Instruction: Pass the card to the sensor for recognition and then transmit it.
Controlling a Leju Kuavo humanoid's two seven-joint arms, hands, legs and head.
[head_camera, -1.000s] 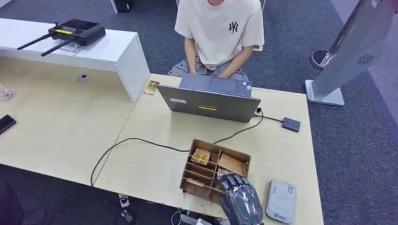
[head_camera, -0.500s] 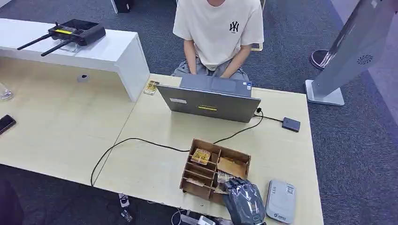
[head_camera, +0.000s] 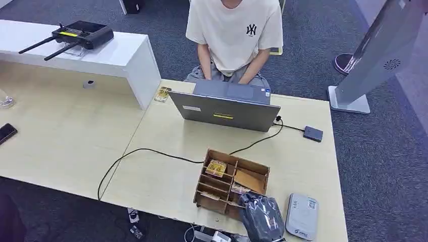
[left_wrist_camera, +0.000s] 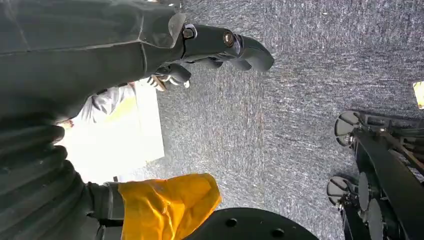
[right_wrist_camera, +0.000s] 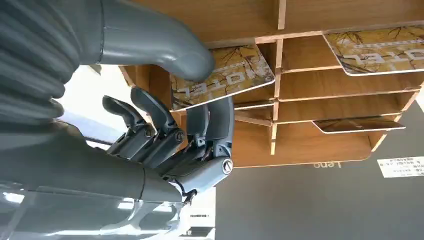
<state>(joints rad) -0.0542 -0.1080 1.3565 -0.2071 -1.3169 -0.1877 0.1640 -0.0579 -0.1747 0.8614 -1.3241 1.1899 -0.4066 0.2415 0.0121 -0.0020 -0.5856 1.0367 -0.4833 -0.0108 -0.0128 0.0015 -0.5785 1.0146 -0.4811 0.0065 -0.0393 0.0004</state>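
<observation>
A wooden card box (head_camera: 204, 198) stands near the table's front edge, with patterned hotel cards in several slots. My right hand (head_camera: 261, 217) is at the box's near right corner. In the right wrist view, that hand (right_wrist_camera: 165, 145) pinches one card (right_wrist_camera: 225, 75) between the thumb on one face and the fingers on the other, and the card still sits in its slot. A small black sensor (head_camera: 313, 133) lies on the table's far right, wired to the laptop. My left hand (left_wrist_camera: 220, 45) hangs over the carpet with its fingers apart and nothing in it.
A grey laptop (head_camera: 224, 108) stands behind the box, and a person sits at it. A black cable (head_camera: 151, 151) runs across the table. A grey flat device (head_camera: 302, 216) lies right of my right hand. More cards (right_wrist_camera: 380, 47) sit in neighbouring slots.
My right hand's fingers, spread over the box's near right slot before, have curled in onto the card. The hand has shifted slightly toward the table's front edge.
</observation>
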